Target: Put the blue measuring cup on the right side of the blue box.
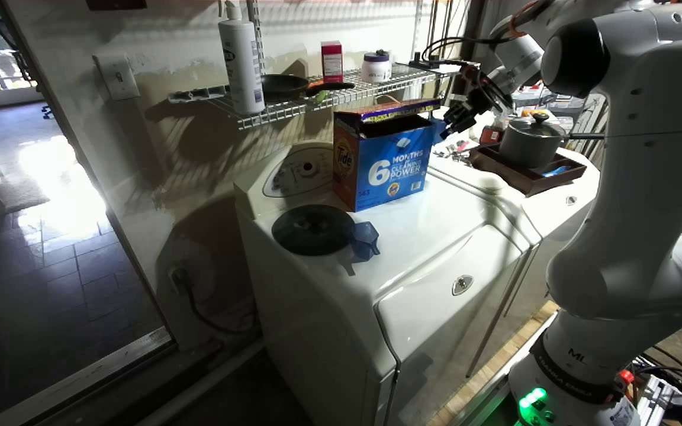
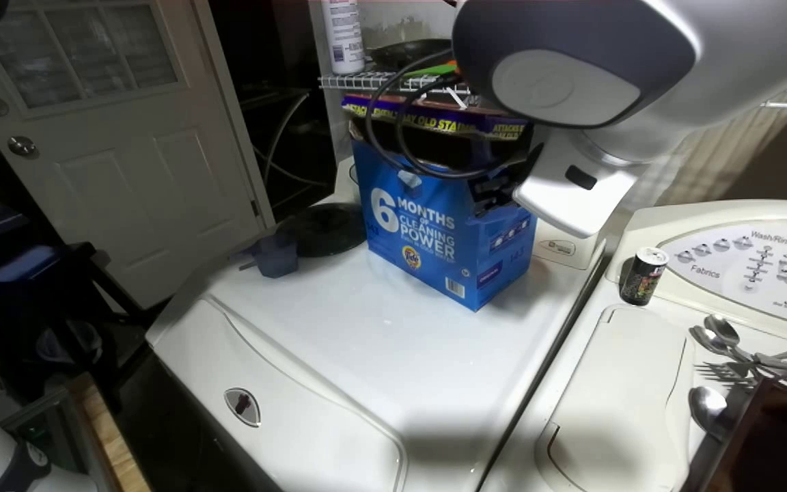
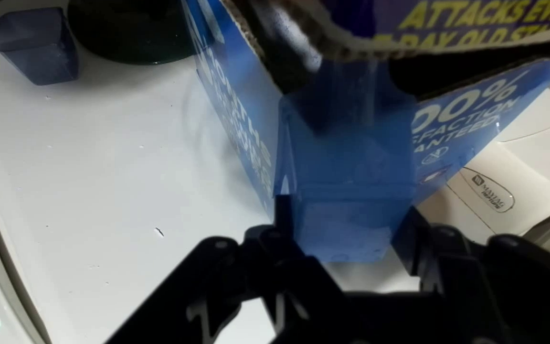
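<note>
The blue box [image 1: 399, 171] stands upright on the white washer top with its flap open; it also shows in an exterior view [image 2: 415, 229] and the wrist view [image 3: 237, 112]. My gripper [image 1: 452, 121] is shut on a translucent blue measuring cup [image 3: 351, 167], held raised beside the box's end, in front of its corner in the wrist view. The held cup shows partly in an exterior view [image 1: 438, 131]. My gripper [image 2: 492, 193] partly hides it elsewhere. Another blue measuring cup [image 1: 365, 241] sits by the dark round disc [image 1: 313, 231]; it also shows in the wrist view [image 3: 41, 50].
A wire shelf [image 1: 293, 106] with a bottle [image 1: 241, 65] and a pan [image 1: 285, 87] hangs above the box. A second machine holds a pot [image 1: 530, 145] on a brown tray [image 1: 527, 182], a black can [image 2: 643, 277] and loose cutlery [image 2: 742, 362].
</note>
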Available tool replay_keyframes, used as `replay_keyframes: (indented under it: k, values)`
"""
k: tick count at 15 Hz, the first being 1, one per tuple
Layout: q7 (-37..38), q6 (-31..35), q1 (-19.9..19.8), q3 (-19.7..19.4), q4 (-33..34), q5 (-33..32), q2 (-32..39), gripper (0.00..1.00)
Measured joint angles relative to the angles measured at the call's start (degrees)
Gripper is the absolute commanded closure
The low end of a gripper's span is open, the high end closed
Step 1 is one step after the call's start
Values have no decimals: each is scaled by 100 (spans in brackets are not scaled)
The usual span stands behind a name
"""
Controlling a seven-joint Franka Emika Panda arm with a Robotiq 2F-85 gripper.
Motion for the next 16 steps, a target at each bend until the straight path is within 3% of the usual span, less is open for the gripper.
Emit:
replay_keyframes:
  k: [4,5,6,7,11,16]
  values:
    - [-1,-3,11,53,8,0,40,46]
    - [-1,-3,9,54,14,0,45,41]
    - [-1,-4,9,55,16,-2,46,24]
    - [-1,-4,9,56,17,-3,47,17]
    - [-1,-7,37,163,16,-3,116,1]
    - [-3,-7,82,219,23,-3,173,0]
